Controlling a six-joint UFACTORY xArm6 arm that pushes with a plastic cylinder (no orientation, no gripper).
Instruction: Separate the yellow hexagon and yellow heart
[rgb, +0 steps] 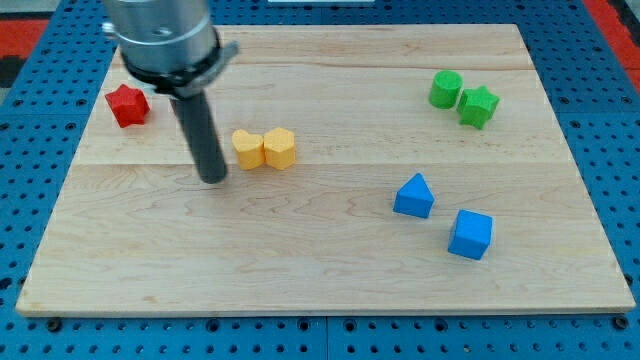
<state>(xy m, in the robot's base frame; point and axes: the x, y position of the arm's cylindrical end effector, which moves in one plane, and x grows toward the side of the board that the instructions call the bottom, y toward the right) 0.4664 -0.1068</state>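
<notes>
The yellow heart (247, 149) and the yellow hexagon (280, 148) sit side by side and touching, left of the board's middle. The heart is on the view's left, the hexagon on the right. My tip (213, 178) rests on the board just to the lower left of the heart, a small gap away from it. The dark rod rises from the tip towards the view's top left.
A red star (127, 104) lies at the left edge. A green cylinder (445, 89) and a green star (478, 106) sit at the upper right. A blue triangle (414, 195) and a blue cube (471, 234) lie at the lower right. The wooden board (320, 280) sits on a blue pegboard.
</notes>
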